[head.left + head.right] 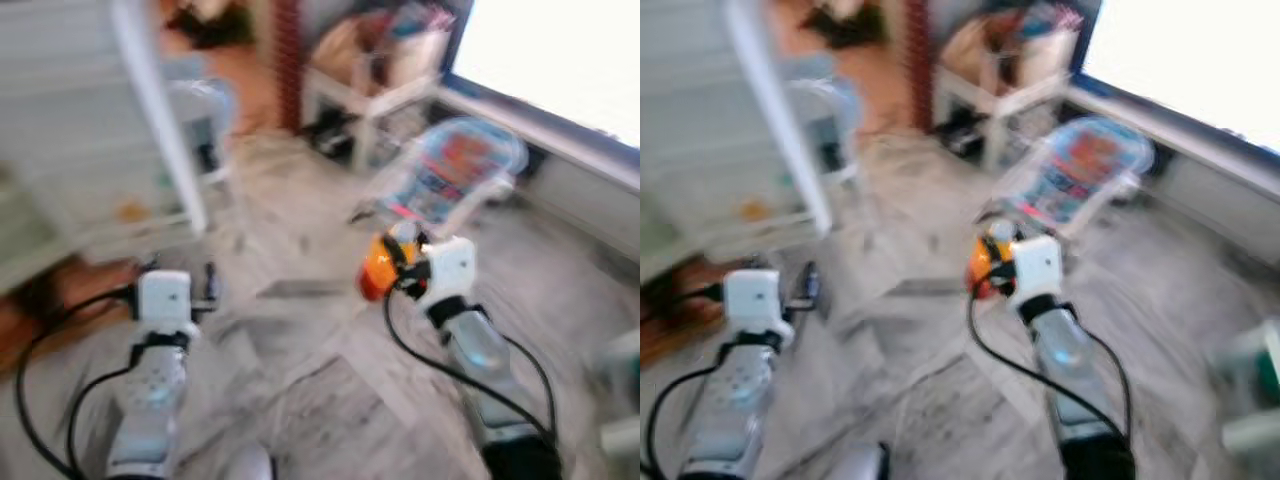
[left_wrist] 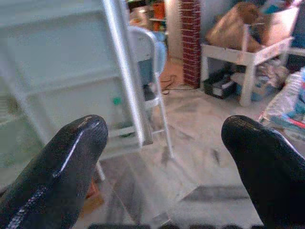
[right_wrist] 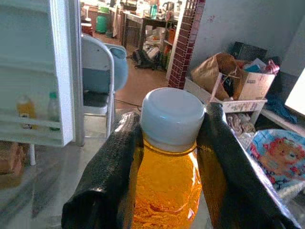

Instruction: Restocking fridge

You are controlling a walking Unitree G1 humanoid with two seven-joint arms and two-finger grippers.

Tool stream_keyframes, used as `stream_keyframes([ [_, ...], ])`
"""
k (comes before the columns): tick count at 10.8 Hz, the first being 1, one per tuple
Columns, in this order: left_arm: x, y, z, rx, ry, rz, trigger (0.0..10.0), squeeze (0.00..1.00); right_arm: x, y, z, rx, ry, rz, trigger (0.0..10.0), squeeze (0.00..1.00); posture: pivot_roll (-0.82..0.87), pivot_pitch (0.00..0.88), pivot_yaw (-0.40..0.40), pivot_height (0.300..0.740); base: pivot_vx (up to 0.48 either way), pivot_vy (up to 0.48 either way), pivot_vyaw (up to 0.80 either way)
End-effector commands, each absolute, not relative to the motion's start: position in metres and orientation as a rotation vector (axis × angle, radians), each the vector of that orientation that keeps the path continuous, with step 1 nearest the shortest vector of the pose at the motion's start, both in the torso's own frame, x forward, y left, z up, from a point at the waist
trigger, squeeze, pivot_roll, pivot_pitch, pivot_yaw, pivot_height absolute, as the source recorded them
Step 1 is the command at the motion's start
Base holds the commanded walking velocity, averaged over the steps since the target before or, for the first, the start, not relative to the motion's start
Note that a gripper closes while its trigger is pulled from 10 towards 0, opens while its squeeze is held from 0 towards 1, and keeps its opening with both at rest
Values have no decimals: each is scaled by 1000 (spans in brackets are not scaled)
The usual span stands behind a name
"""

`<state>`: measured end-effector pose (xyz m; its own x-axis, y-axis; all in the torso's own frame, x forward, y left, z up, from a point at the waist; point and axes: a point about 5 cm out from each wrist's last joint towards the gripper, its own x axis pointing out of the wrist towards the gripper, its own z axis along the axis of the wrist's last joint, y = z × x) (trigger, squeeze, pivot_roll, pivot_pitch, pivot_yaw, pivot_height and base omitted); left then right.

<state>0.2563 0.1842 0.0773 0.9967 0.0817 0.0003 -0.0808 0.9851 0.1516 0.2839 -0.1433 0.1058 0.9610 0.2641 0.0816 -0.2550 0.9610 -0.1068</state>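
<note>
My right gripper (image 3: 167, 157) is shut on a bottle of orange drink (image 3: 167, 186) with a white cap (image 3: 171, 117); its fingers (image 3: 112, 176) clasp the neck from both sides. In the blurred eye views the orange bottle (image 1: 380, 268) sits at the tip of my right arm, held over the marble floor. My left gripper (image 2: 164, 143) is open with nothing between its fingers (image 2: 62, 167), and it points toward the open fridge door (image 2: 71, 81). The fridge door (image 1: 100, 110) stands at the upper left, its shelves holding small bottles (image 3: 26, 107).
A folding chair (image 3: 102, 78) stands beside the fridge door. A white low table (image 1: 370, 95) piled with bags is at the back. A colourful baby bouncer (image 1: 465, 165) lies on the floor to the right, under a bright window (image 1: 560, 50). A brick pillar (image 2: 190, 38) rises behind.
</note>
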Motion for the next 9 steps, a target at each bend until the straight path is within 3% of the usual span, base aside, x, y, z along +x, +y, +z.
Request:
stream_keyframes([
  [1, 255, 191, 77, 159, 10, 98, 10000, 0, 286, -138, 115, -90, -144, 281, 10000, 0, 140, 37, -76, 740, 0, 0, 656],
  [6, 256, 194, 76, 187, -2, 130, 10000, 0, 285, -134, 114, -58, -147, 291, 10000, 0, 143, 27, -81, 740, 0, 0, 619],
  [9, 257, 194, 76, 194, -11, 129, 10000, 0, 287, -136, 113, -57, -140, 276, 10000, 0, 142, 30, -79, 740, 0, 475, 0],
])
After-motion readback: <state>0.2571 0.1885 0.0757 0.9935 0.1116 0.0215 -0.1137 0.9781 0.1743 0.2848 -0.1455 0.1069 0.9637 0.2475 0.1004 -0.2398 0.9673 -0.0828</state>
